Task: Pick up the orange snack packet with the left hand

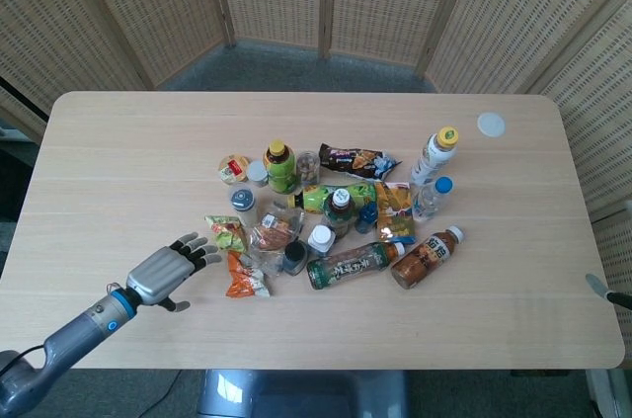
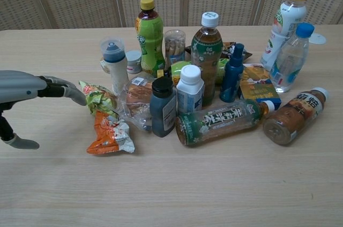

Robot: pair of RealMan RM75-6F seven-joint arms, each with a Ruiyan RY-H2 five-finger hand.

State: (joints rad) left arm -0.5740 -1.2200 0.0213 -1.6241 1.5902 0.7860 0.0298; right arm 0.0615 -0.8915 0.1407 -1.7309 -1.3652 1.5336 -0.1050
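The orange snack packet (image 1: 243, 278) (image 2: 109, 135) lies flat on the table at the near left edge of the pile of bottles and packets. My left hand (image 1: 170, 271) (image 2: 27, 95) hovers just left of it with its fingers spread and its thumb (image 2: 19, 142) hanging low, holding nothing. Its fingertips (image 2: 75, 96) reach toward the green snack packet (image 2: 97, 98) (image 1: 227, 232), a short gap away from the orange one. Of my right hand only a fingertip (image 1: 600, 288) shows at the right edge of the head view.
Behind the orange packet stand a dark-capped jar (image 2: 162, 107), a white-capped bottle (image 2: 189, 88) and a clear bread packet (image 2: 135, 102). A green tea bottle (image 2: 222, 121) and a brown bottle (image 2: 294, 115) lie on their sides. The table's bare wood (image 1: 118, 171) stretches left.
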